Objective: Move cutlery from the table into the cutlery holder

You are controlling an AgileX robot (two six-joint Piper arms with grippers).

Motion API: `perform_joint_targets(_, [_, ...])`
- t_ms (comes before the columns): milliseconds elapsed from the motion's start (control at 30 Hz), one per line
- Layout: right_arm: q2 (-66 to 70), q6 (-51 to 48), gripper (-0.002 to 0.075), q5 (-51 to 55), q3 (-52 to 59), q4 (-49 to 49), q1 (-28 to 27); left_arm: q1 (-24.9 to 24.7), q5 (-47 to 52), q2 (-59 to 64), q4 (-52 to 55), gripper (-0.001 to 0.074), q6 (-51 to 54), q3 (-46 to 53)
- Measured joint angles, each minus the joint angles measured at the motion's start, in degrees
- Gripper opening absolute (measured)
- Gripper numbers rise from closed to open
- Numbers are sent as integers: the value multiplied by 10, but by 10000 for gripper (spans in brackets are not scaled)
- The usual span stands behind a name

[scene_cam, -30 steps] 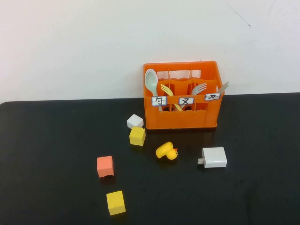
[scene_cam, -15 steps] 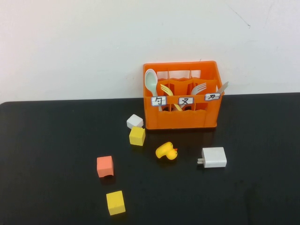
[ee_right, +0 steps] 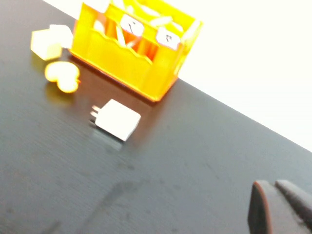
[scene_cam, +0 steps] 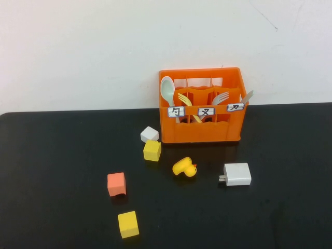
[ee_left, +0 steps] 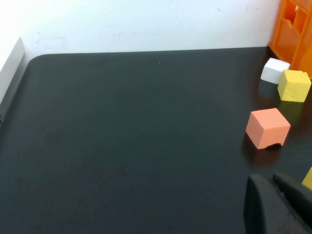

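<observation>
The orange cutlery holder [scene_cam: 202,129] stands at the back of the black table [scene_cam: 62,155], against the white wall. Upright in its left compartment is the mint-green spoon [scene_cam: 167,91]. The light grey fork [scene_cam: 220,97] leans in a compartment further right, with a yellow fork [scene_cam: 184,99] between them. No cutlery lies loose on the table. Neither arm shows in the high view. My left gripper [ee_left: 267,178] is shut and empty, well above the table near an orange cube [ee_left: 267,127]. My right gripper [ee_right: 272,184] is shut and empty, to the right of the holder [ee_right: 131,63].
Loose on the table lie a white cube [scene_cam: 149,134], a yellow cube [scene_cam: 152,150], an orange cube [scene_cam: 116,184], another yellow cube [scene_cam: 127,224], a yellow rubber duck [scene_cam: 184,167] and a white charger plug [scene_cam: 237,174]. A grey utensil tip [scene_cam: 247,96] pokes past the holder's right wall.
</observation>
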Motion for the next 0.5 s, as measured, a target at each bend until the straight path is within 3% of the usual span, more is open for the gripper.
perform_joint_targets(200, [0,0,-2,-79,83,0,-2,0,0,0,0,-1,0,0])
perform_joint_targets(500, [-38,0,-2,-113,126,-14,-31,0,0,0,0,-1,0,0])
